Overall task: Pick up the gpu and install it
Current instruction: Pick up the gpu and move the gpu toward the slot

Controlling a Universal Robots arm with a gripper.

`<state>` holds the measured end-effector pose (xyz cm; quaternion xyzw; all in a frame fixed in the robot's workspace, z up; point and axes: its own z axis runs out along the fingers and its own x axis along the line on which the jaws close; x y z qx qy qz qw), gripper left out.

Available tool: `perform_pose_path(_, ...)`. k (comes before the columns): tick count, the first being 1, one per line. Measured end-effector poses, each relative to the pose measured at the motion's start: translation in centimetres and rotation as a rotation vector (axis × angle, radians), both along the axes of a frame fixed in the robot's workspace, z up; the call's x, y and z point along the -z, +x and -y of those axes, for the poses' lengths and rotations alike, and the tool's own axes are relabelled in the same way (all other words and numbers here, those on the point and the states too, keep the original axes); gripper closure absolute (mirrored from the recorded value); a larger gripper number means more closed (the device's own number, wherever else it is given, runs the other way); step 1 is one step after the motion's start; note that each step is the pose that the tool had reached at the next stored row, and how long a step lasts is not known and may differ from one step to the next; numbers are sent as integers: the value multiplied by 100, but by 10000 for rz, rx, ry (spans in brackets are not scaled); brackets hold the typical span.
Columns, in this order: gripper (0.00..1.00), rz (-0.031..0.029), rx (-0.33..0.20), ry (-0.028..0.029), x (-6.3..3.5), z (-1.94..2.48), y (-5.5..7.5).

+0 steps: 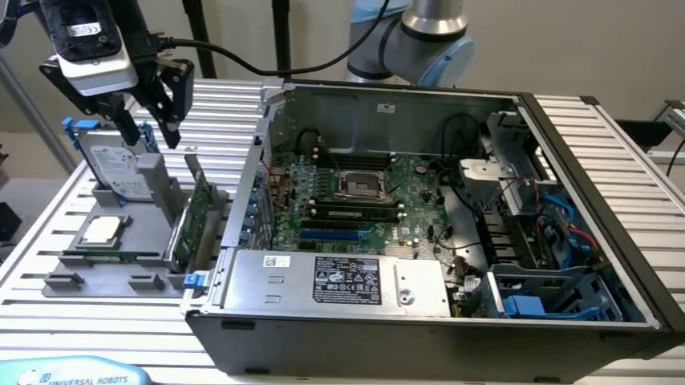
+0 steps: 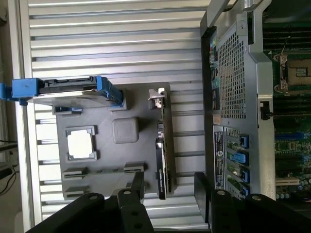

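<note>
Pick-up approach, apparently: gripper (image 1: pixel 150 132), fingers (image 2: pixel 137 187) apart and empty, above the gpu (image 2: pixel 164 150) standing on edge in the gray holder (image 1: pixel 96 277) just beside the computer case (image 1: pixel 428 333). Calls for straddling the thin top edge squarely.

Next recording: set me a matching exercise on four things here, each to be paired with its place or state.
1 green circuit-board gpu card
2 silver box-shaped hard drive with blue rails
3 small square silver processor chip
4 black pincer

A lying flat in a grey holder's recess
B open, above the holder
C on edge, beside the dark computer case
D upright, on the holder's side away from the case

Pairs: 1-C, 2-D, 3-A, 4-B
</note>
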<state>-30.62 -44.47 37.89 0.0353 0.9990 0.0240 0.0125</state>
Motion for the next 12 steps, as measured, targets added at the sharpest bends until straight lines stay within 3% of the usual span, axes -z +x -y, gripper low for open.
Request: perform_pose_path(12,46,4,-1,1,219,0,-38)
